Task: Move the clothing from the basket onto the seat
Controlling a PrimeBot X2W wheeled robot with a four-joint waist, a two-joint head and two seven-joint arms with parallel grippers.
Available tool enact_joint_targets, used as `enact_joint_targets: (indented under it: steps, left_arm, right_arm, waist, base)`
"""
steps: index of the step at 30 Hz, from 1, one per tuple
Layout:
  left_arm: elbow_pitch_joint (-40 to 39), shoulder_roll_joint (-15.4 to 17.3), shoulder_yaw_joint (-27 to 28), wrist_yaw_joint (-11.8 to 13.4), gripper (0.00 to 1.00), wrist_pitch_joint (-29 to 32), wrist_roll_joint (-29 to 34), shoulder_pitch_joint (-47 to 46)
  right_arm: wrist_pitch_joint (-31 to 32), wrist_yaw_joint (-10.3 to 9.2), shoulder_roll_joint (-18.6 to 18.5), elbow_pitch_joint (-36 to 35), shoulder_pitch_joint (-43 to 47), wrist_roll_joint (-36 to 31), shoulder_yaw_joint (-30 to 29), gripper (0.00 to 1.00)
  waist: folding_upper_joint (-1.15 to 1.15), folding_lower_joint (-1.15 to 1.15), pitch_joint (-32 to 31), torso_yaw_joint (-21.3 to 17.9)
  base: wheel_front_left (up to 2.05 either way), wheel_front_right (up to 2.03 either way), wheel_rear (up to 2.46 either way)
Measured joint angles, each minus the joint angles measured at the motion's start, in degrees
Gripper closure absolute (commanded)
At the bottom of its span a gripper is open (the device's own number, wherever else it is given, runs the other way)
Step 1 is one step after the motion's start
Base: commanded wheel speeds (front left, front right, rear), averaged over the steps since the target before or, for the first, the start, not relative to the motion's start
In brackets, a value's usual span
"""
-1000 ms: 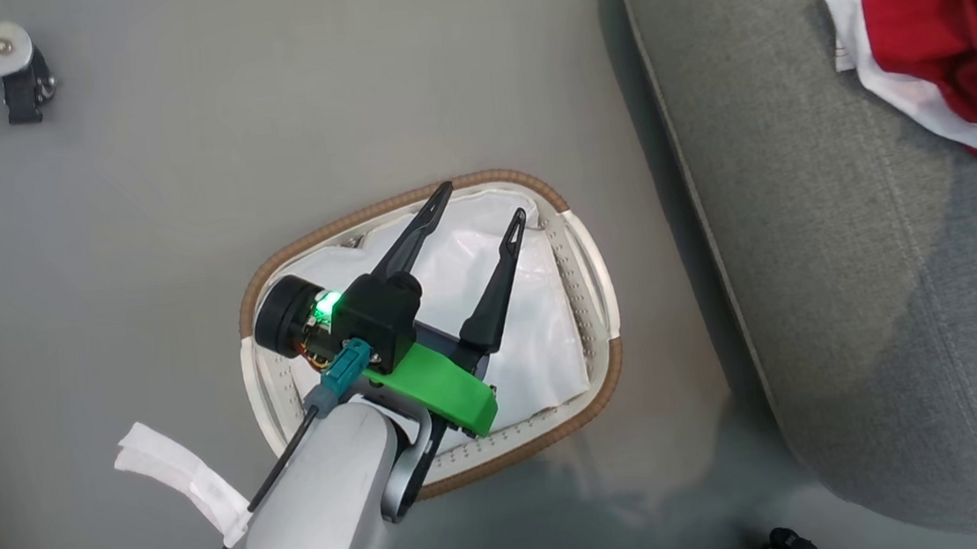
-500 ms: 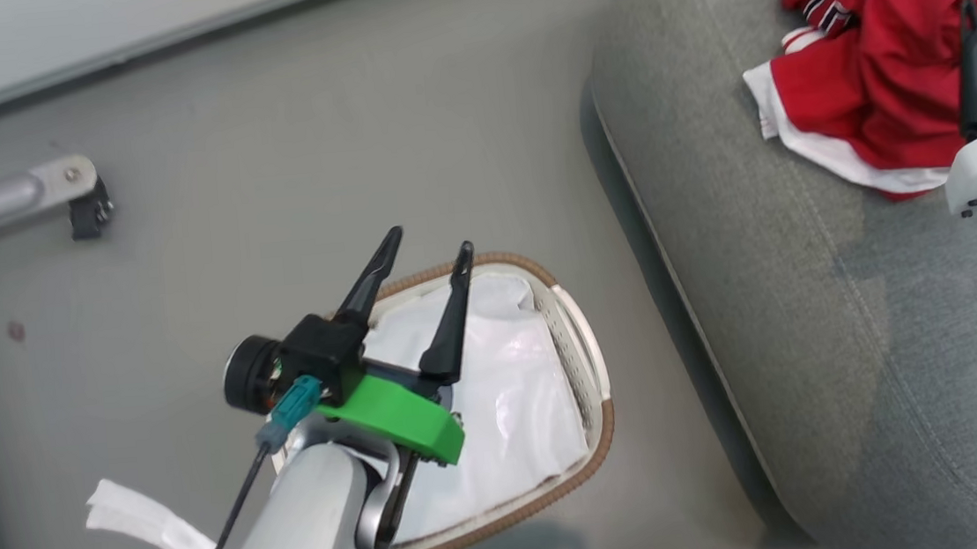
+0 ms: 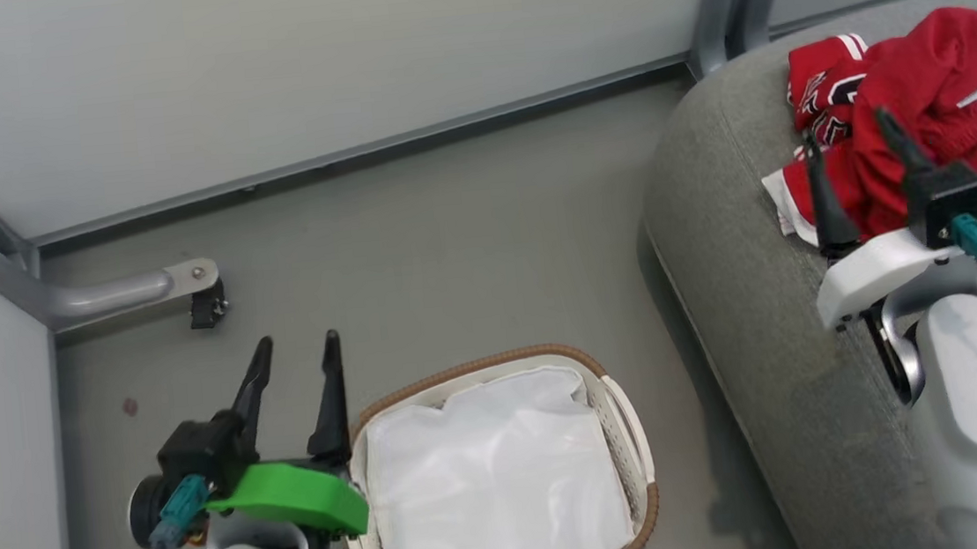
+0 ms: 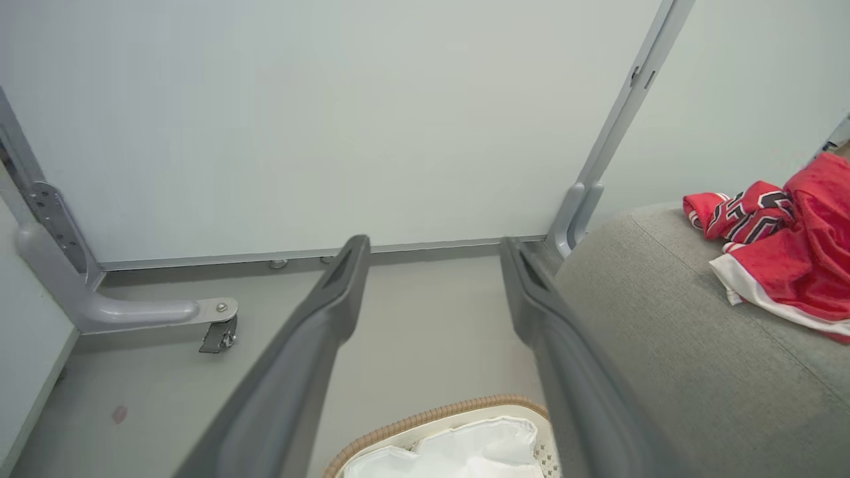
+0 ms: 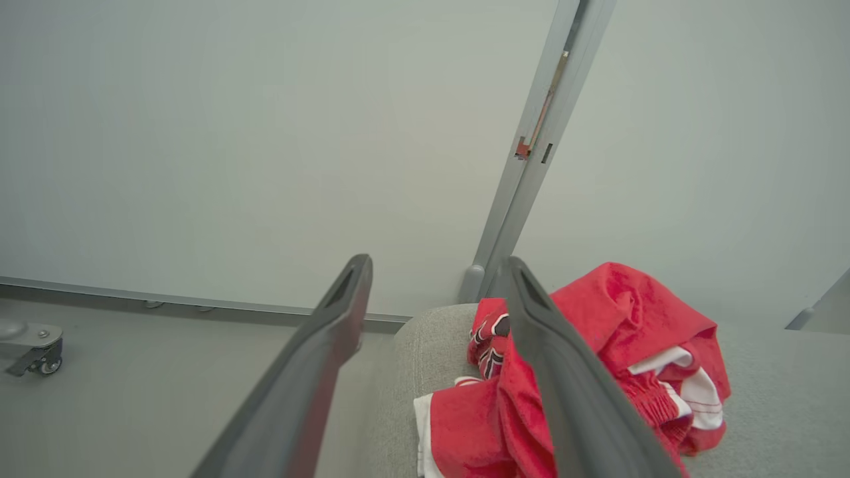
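— Where's the clothing (image 3: 925, 104)?
— Crumpled red fabric, white-trimmed, heaped on the grey woven seat (image 3: 746, 287). The oval basket (image 3: 635, 438), white-lined, sits on the floor (image 3: 451, 251).
— Pincers?
— Both spread wide, left pincer (image 3: 298, 340) and right pincer (image 3: 845, 126), gripping nothing.

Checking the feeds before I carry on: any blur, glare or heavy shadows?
Head view: sharp, evenly lit; white liner in the basket bright but its folds readable; soft shadow on the floor beside the sofa. Left wrist view: its own fingers smeared up close, clothing crisp. Right wrist view: fingers blurred likewise, one covering part of the clothing.
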Motion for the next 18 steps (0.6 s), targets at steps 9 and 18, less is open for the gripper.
enact_joint_targets:
  steps: [9, 18]
  left_arm:
    - [-2.0, -0.1, 10.0, 0.2, 0.0, 0.0, 0.3, 8.9]
    - [-2.1, -0.2, 9.9, 0.1, 0.0, 0.0, -1.3, 12.7]
  right_arm:
    - [0.0, 0.0, 3.2, -3.5, 11.1, 3.1, 2.2, 0.0]
    - [0.0, 0.0, 3.4, -4.8, 19.4, 9.1, 3.5, 0.0]
  waist:
    - [0.0, 0.0, -5.8, 5.1]
    - [0.0, 0.0, -8.5, 8.1]
  base:
    - [0.0, 0.0, 0.0]
    - [0.0, 0.0, 0.0]
